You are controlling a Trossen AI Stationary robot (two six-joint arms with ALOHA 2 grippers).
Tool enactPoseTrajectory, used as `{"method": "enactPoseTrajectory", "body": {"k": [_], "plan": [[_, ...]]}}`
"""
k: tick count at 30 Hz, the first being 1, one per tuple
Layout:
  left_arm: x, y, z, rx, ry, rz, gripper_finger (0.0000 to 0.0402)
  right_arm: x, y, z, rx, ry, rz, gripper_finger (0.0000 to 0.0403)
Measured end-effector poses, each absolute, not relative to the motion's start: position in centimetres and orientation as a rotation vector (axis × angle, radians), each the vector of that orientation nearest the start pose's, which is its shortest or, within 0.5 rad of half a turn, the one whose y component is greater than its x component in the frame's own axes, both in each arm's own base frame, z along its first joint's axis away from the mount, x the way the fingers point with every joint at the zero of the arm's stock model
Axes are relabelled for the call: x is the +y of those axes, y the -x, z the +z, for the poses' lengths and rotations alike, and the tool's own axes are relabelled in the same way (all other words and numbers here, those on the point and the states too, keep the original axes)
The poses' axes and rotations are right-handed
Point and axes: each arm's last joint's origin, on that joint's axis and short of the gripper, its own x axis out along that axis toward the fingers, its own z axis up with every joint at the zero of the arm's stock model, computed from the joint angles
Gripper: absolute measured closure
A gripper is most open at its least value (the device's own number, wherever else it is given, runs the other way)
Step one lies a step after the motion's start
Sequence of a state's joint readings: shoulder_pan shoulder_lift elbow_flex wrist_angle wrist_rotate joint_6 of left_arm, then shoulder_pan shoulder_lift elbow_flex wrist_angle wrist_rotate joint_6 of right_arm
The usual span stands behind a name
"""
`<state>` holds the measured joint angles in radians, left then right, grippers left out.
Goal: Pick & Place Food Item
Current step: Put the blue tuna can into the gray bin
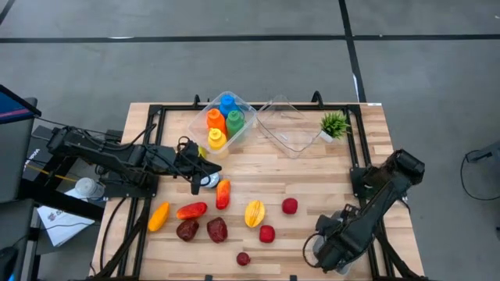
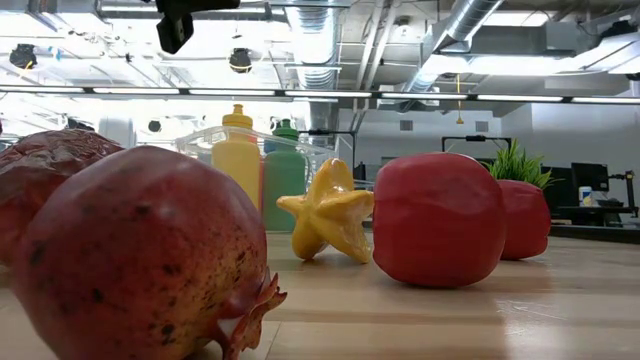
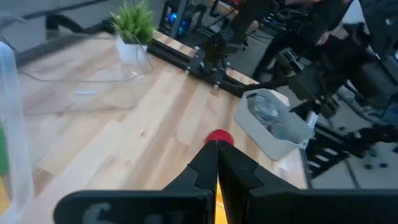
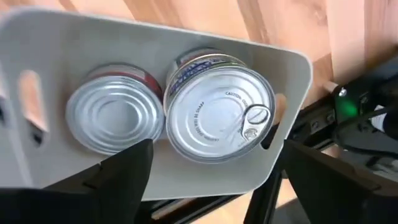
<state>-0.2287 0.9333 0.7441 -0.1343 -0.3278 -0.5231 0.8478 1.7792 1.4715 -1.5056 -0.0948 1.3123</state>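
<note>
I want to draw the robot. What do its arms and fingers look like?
Two dark, jointed arms with black cables running along them. The left gripper has two flat black fingers. The right gripper has black, wedge-shaped fingers.

A robotics lab: exposed ceiling ducts (image 2: pixel 470 30) upper right, monitors (image 2: pixel 590 180) at right, concrete floor (image 1: pixel 234 47) around the tabletop (image 1: pixel 312 187).

The right gripper (image 4: pixel 211 177) hangs directly over a bin (image 4: pixel 56 43) at the table's near right corner; two cans (image 4: pixel 219 113) lie side by side in it, one under the gap between the fingers. Left of that gripper, fruits (image 1: pixel 254 212) are scattered across the table (image 1: pixel 312 183). The left gripper (image 1: pixel 205 179) sits just behind them, with a tub of bottles (image 1: pixel 223 121) beyond it.
</note>
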Motion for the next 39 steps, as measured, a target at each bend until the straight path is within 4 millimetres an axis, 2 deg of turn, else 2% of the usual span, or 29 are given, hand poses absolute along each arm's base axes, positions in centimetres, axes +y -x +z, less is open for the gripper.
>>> {"method": "enactPoseTrajectory", "body": {"k": [3,6,11,15,18,22,27,31,34,39], "plan": [[-4.0,-20.1,29.7,0.314,0.486,0.094,0.0402,22.2,-19.5,27.0,1.627,-0.337,-0.495,0.0058],[-4.3,-19.8,29.0,0.431,0.510,0.004,0.0402,21.4,-19.2,29.1,1.453,-0.440,-0.480,0.0061],[-4.3,-18.5,27.1,0.639,0.460,0.121,0.0402,19.8,-18.8,31.4,1.196,-0.517,-0.527,0.0061],[-3.9,-17.7,26.2,0.732,0.340,0.214,0.0393,19.1,-18.9,31.8,1.130,-0.525,-0.548,0.0061],[-3.9,-17.4,25.9,0.791,0.237,0.154,0.0362,19.0,-19.4,31.6,1.138,-0.495,-0.540,0.0062],[-4.1,-17.6,25.1,0.823,0.167,0.040,0.0290,19.1,-20.3,30.8,1.157,-0.444,-0.542,0.0062],[-4.3,-17.4,22.2,0.844,0.132,-0.048,0.0173,19.3,-21.1,30.2,1.156,-0.446,-0.544,0.0062],[-3.9,-16.8,19.5,0.865,0.080,0.039,0.0099,19.2,-21.2,30.2,1.157,-0.439,-0.541,0.0062],[-3.8,-16.6,18.2,0.845,0.017,0.028,0.0084,19.0,-21.4,30.2,1.156,-0.442,-0.548,0.0062],[-3.8,-16.6,16.4,0.791,-0.046,-0.009,0.0109,18.5,-21.8,30.2,1.157,-0.435,-0.553,0.0062]]}}
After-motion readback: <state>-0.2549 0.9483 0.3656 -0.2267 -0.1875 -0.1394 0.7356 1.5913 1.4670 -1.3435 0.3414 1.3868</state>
